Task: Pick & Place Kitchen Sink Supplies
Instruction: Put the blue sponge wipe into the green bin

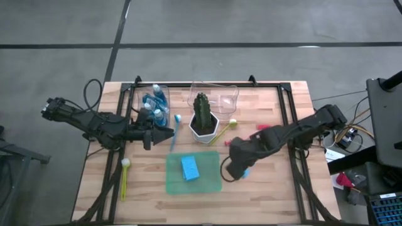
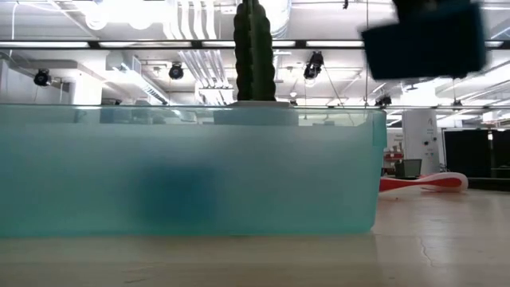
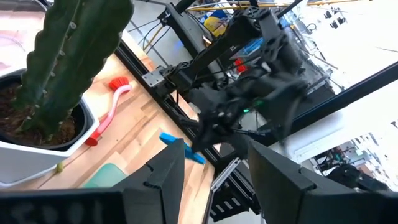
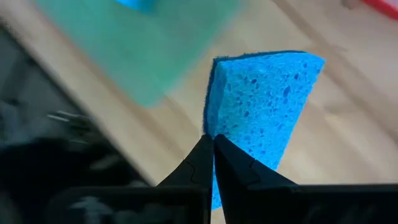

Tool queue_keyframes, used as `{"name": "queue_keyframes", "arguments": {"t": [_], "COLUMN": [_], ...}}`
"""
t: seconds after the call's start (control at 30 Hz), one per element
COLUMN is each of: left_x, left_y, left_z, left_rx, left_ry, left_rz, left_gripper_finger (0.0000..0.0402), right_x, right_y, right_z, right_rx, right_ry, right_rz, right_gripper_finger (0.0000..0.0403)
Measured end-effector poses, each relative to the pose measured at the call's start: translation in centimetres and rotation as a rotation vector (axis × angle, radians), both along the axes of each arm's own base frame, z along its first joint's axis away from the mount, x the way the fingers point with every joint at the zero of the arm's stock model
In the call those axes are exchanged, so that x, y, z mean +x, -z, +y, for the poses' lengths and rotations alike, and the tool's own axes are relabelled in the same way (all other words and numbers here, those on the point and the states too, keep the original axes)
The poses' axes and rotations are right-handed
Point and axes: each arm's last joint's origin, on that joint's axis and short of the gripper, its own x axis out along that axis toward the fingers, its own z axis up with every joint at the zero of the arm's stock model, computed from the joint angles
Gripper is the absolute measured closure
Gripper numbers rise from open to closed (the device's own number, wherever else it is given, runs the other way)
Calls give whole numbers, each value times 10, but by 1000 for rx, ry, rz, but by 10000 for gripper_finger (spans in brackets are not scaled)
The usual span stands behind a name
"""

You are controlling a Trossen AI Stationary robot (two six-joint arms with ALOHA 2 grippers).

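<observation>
The right tool, clamped on a blue sponge beside the green mat, must carry it onto the mat next

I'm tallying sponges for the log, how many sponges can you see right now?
2: one sponge lies on the green mat; the other sponge is pinched in the right tool beside the mat. More may be hidden.

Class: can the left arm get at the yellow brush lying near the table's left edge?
Probably yes: the left hand is open and empty, and the yellow brush lies alone on bare table, nothing between them.
</observation>
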Motion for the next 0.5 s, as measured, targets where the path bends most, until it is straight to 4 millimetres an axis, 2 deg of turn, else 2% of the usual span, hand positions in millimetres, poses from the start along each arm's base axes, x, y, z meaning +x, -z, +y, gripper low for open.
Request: {"name": "queue_keyframes", "arguments": {"t": [0.1,0.2,0.5], "left_x": [0,0,0], "left_y": [0,0,2], "left_z": [0,0,0], "left_rx": [7,8,12], "left_ry": [1,1,2], "left_rz": [2,4,20], "left_gripper_finger": [234,234,234], "right_x": [13,28,62], "right_y": [-14,-20,-7], "right_z": [2,2,-4], "right_rx": [42,87,108], "right_ry": [69,114,188], "right_rz": [-116,-205,-298], "right_gripper_finger": [395,395,395]}}
